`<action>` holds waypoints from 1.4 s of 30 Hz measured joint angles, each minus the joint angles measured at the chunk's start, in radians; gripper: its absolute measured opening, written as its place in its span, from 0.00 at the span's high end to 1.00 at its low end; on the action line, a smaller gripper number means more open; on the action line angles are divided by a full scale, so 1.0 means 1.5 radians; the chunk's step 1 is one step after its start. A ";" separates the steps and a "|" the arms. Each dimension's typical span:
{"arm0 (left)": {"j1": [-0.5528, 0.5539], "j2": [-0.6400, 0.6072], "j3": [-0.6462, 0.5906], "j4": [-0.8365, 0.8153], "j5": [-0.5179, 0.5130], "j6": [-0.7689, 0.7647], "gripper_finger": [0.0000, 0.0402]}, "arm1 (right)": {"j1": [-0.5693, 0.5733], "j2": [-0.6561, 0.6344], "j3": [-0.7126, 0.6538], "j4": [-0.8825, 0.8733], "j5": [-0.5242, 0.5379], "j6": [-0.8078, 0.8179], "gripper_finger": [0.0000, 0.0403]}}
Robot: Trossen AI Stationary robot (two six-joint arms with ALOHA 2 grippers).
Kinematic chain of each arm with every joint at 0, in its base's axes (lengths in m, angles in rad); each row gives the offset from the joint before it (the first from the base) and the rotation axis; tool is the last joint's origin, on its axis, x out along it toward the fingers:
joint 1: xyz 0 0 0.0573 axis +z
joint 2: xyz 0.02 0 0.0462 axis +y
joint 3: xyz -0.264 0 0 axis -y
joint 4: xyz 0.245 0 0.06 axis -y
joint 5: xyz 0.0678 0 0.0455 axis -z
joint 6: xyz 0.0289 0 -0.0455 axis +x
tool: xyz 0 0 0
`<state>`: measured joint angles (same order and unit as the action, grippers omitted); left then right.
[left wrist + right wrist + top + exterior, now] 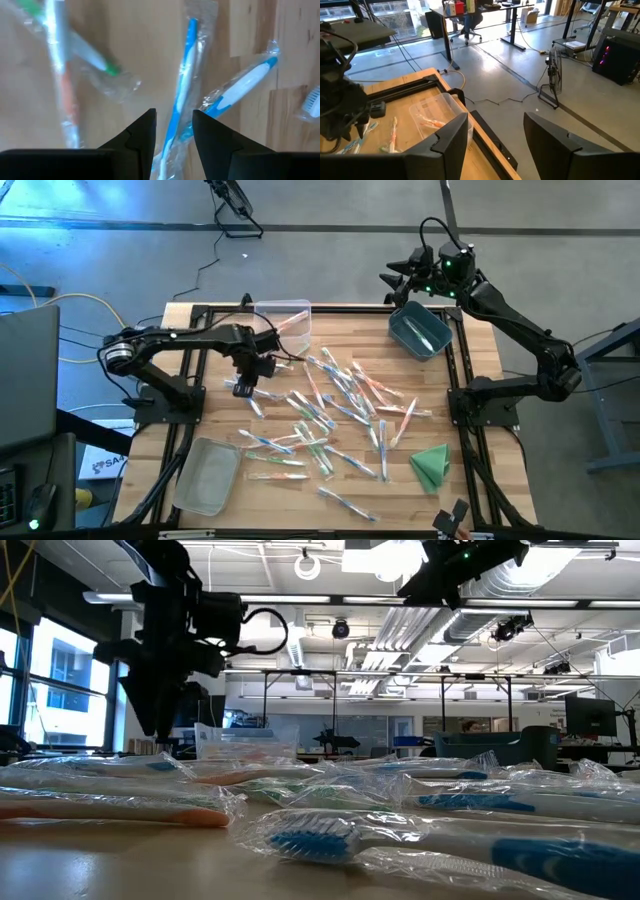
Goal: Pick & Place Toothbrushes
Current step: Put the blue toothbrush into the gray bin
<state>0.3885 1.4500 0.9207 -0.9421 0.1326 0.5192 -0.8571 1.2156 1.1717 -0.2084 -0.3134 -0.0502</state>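
Observation:
Several wrapped toothbrushes (340,405) with blue, green or pink-orange accents lie scattered flat on the wooden table (480,480). My left gripper (245,388) points down over the pile's left side, open. In its wrist view the gripper (174,122) has one finger on each side of a blue-and-white toothbrush (182,85) that lies on the wood below, and I see no touch. My right gripper (392,278) is raised over the table's far right part, open with nothing between its fingers (451,142).
A clear bin (285,320) at the far edge holds a pink-orange toothbrush (431,121). A blue bin (420,330) stands at the far right and another clear bin (208,475) at the near left. A folded green cloth (432,465) lies at the near right.

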 joint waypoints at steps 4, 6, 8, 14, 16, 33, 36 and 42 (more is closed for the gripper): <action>-0.033 0.015 0.000 0.000 0.000 -0.001 0.69 | 0.000 0.000 0.000 -0.015 0.000 0.000 0.54; -0.047 0.023 0.000 0.003 -0.003 -0.009 0.69 | 0.000 0.000 0.000 -0.017 0.000 0.000 0.54; -0.059 0.031 0.000 0.010 -0.008 -0.025 0.69 | 0.000 0.000 0.000 -0.017 0.000 0.000 0.54; -0.067 0.054 0.000 0.036 -0.046 -0.071 0.69 | 0.000 0.000 0.000 -0.016 0.000 -0.003 0.54; -0.068 0.061 0.000 0.037 -0.047 -0.071 0.69 | 0.000 0.000 0.000 -0.017 0.000 -0.004 0.54; -0.067 0.071 0.000 0.046 -0.040 -0.070 0.69 | 0.000 0.000 0.000 -0.016 0.000 -0.005 0.54; -0.067 0.071 0.000 0.047 -0.040 -0.070 0.69 | 0.000 0.000 0.000 -0.016 0.000 -0.005 0.54; -0.068 0.071 -0.030 0.057 -0.038 -0.070 0.69 | 0.000 0.000 0.000 -0.016 0.000 -0.005 0.54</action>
<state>0.2872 1.5566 0.8763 -0.8561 0.0752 0.4145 -0.8573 1.2156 1.1717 -0.2329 -0.3134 -0.0574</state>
